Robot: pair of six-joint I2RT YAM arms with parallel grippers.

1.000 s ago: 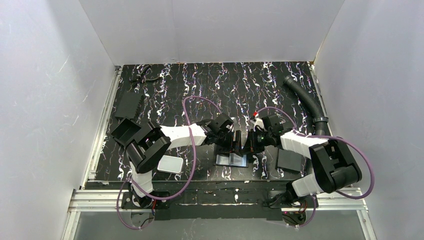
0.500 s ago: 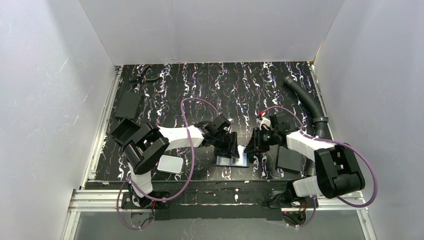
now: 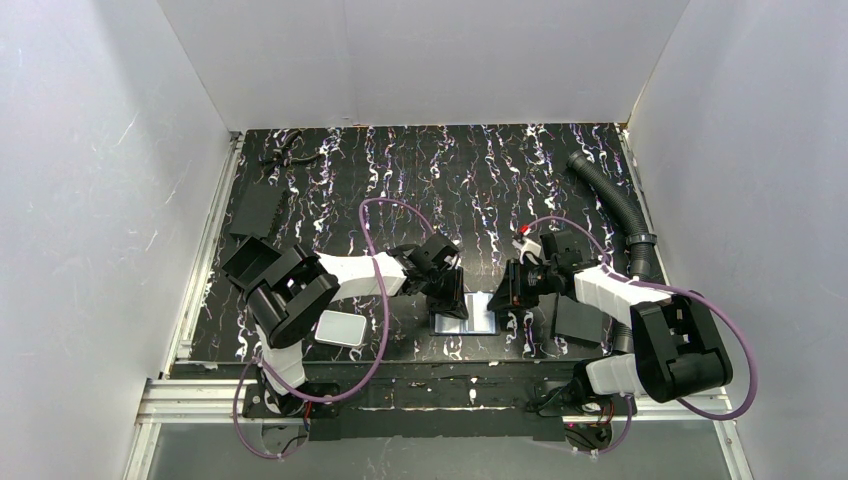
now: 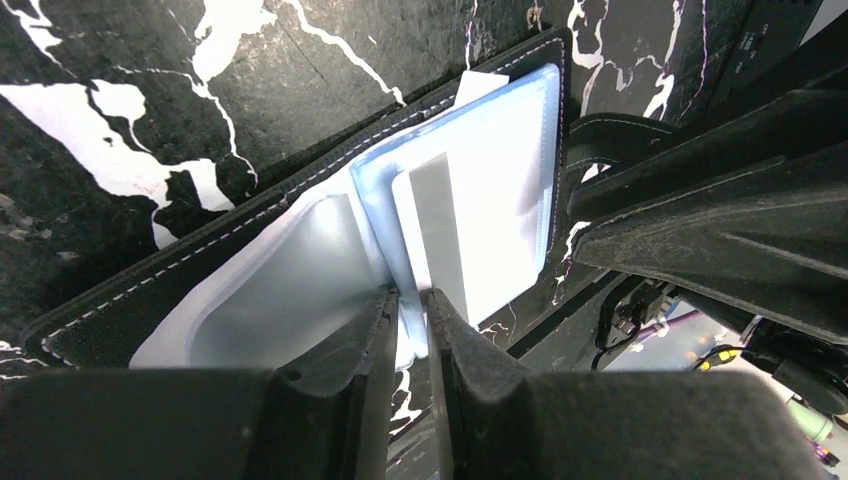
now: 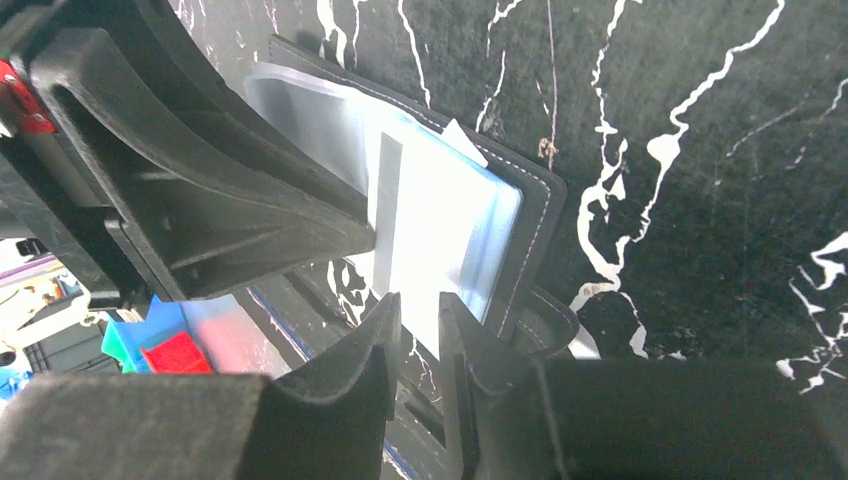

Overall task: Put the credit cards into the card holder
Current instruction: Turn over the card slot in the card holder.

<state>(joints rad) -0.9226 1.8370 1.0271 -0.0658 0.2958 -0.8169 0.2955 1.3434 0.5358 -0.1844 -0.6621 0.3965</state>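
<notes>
The card holder [image 3: 452,322] lies open near the table's front edge, black with clear bluish pockets [image 4: 290,290]. A light credit card [image 4: 495,225] with a grey stripe sits in the right-hand pocket, and its near end sticks out [image 5: 440,240]. My left gripper [image 4: 410,298] is shut on the edge of a clear pocket leaf at the fold [image 3: 452,297]. My right gripper [image 5: 420,305] stands just off the card's near edge [image 3: 508,292]. Its jaws are a narrow gap apart with nothing between them.
A white rounded slab [image 3: 340,328] lies at the front left. Flat black plates [image 3: 578,320] rest at the left [image 3: 258,210] and beside the right arm. A black ribbed hose [image 3: 610,200] runs along the right edge. A small black tool [image 3: 285,152] lies at the far left corner.
The left gripper has come down onto the open holder and closed on a pocket leaf. The right gripper has opened slightly and drawn back to the right, away from the card.
</notes>
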